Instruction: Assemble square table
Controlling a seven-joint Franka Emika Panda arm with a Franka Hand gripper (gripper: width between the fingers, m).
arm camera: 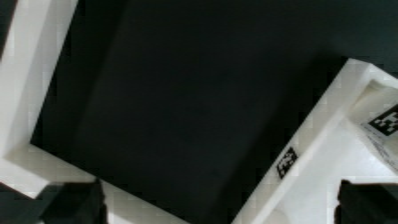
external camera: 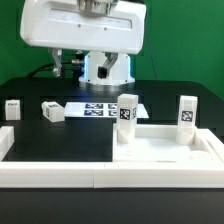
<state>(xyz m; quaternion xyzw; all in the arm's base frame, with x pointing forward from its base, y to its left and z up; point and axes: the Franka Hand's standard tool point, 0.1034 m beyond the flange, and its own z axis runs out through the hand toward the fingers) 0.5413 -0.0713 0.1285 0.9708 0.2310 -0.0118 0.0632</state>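
Observation:
The white square panel (external camera: 165,148) lies flat at the exterior view's right, against the front rail. Two white tagged legs (external camera: 127,115) (external camera: 187,114) stand upright on its far corners. Two more legs (external camera: 52,112) (external camera: 12,108) lie loose on the black table at the left. In the wrist view the panel's edge (arm camera: 338,150) shows with one tag (arm camera: 286,163) (arm camera: 384,116). My gripper (arm camera: 217,208) is open and empty, high above the black table between the rail and the panel; its dark fingers (arm camera: 71,205) frame the view. The arm's body (external camera: 85,25) fills the exterior view's top.
A long low white border rail (external camera: 90,178) runs along the front and up both sides; it also shows in the wrist view (arm camera: 36,90). The marker board (external camera: 100,108) lies at the back, in front of the robot base (external camera: 105,68).

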